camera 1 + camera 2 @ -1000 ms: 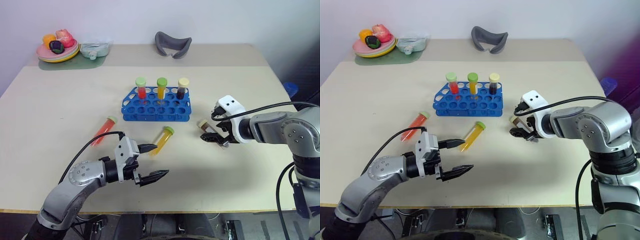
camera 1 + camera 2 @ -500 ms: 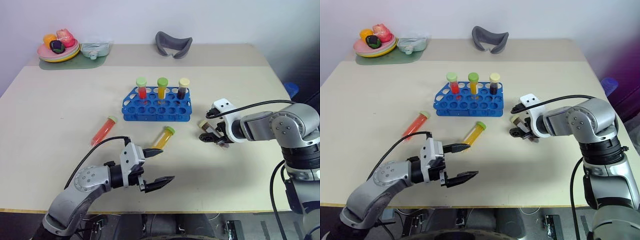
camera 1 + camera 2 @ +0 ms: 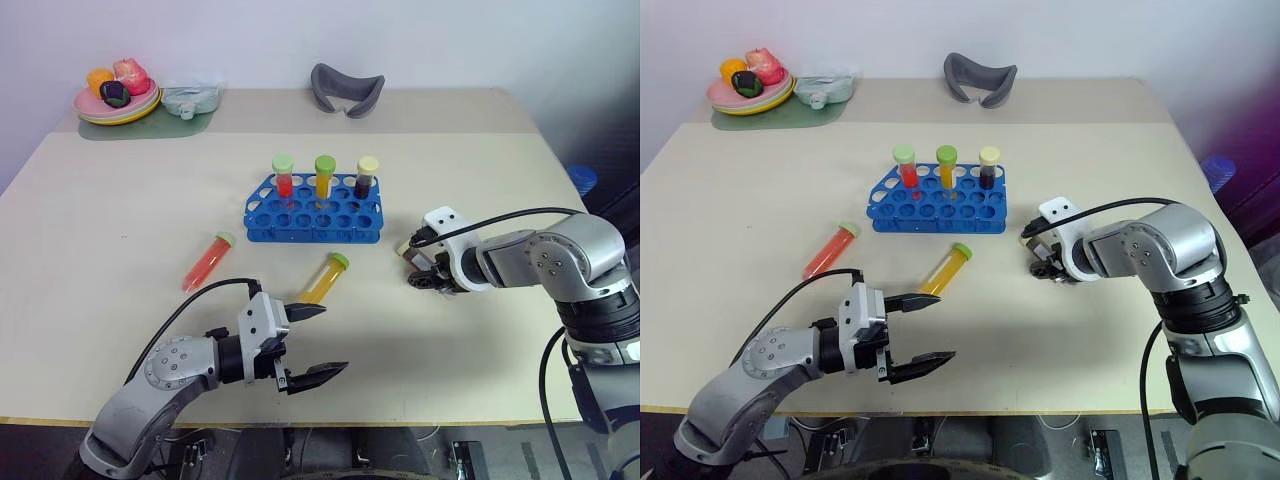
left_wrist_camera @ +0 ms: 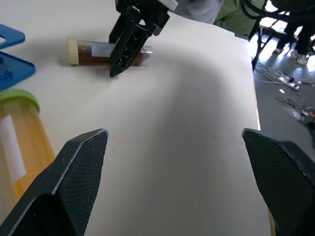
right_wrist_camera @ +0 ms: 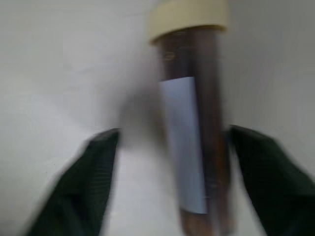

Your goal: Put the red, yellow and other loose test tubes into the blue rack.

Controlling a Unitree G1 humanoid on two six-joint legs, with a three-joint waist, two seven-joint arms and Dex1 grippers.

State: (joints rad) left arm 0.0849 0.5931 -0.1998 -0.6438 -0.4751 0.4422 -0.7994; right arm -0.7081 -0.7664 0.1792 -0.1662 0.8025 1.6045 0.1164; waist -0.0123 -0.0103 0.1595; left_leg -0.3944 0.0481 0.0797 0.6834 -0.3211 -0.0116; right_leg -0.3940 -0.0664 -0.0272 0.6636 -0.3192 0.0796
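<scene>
We see a broad beige tabletop [image 3: 120, 220] taking up most of the frame. At its centre stands the blue rack [image 3: 313, 210], with three capped tubes upright in its far row: a red one with a green cap [image 3: 283, 174], a yellow one with a green cap [image 3: 324, 175] and a dark one with a pale yellow cap [image 3: 366, 176].

In the lower left of the frame the left claw [image 3: 316, 343] hangs above the near part of the tabletop, its two black fingers spread wide with nothing between them. At right of centre the right claw [image 3: 424, 275] points down at the brown tube [image 4: 106, 52], which lies flat just right of the rack, its cream cap toward the rack. In the right wrist view we see one finger [image 5: 81, 184] on each side of that tube, set astride it with small gaps; we cannot tell whether they touch it.

At top centre lies a grey curved object [image 3: 346, 88]. In the upper left corner are a plate of toy fruit [image 3: 115, 90] and a pale green item [image 3: 190, 99] beside it.

Two loose tubes lie flat: the red tube [image 3: 208, 261] left of centre, and the yellow tube [image 3: 325, 278] just below the rack, near the left claw's upper finger.
</scene>
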